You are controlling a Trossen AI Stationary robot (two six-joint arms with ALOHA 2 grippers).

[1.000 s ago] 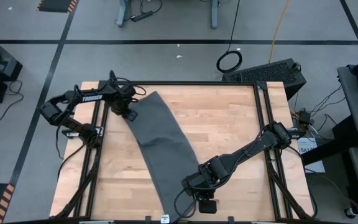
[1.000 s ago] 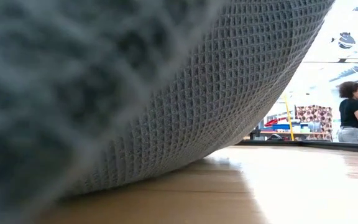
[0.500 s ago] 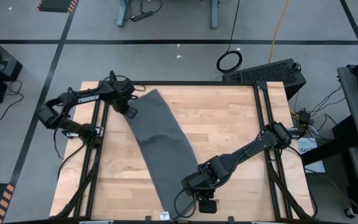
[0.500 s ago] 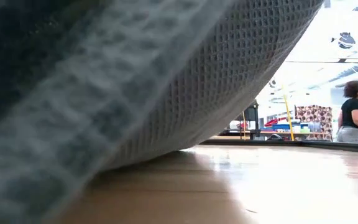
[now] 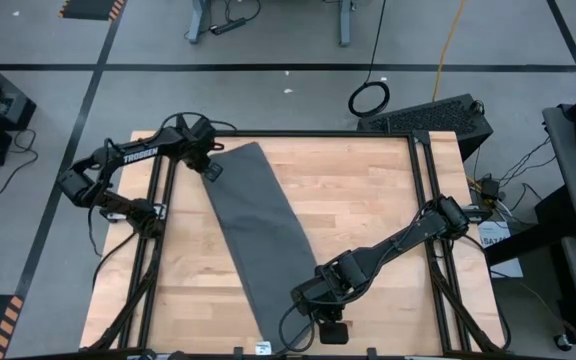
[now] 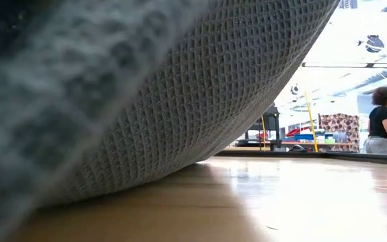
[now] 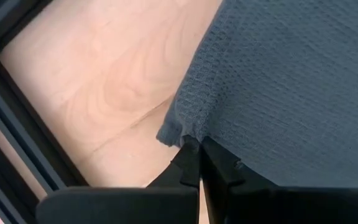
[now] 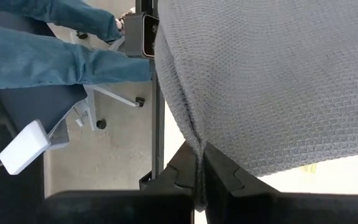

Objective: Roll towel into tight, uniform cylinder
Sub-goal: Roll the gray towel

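Towel (image 5: 260,243): laid diagonally across table (image 5: 368,210); far corner pinched by left gripper (image 5: 211,171), near end clamped by right gripper (image 5: 303,297), long axis spanning both.

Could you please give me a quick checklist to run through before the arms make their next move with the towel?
1. Left hand gripping the towel: ok. It is shut on a corner of the cloth at the table's far left.
2. Right hand gripping the towel: ok. It is shut on a pinch of the edge at the near end.
3. Towel laid out as a strip: ok. It runs diagonally across the table between the two hands, not yet rolled.
4. Cloth lying flat: cannot tell in full. The low view shows the near end lifted off the wood.
5. Tag position: cannot tell.
6. Person in the room behind: ok, far from the table.
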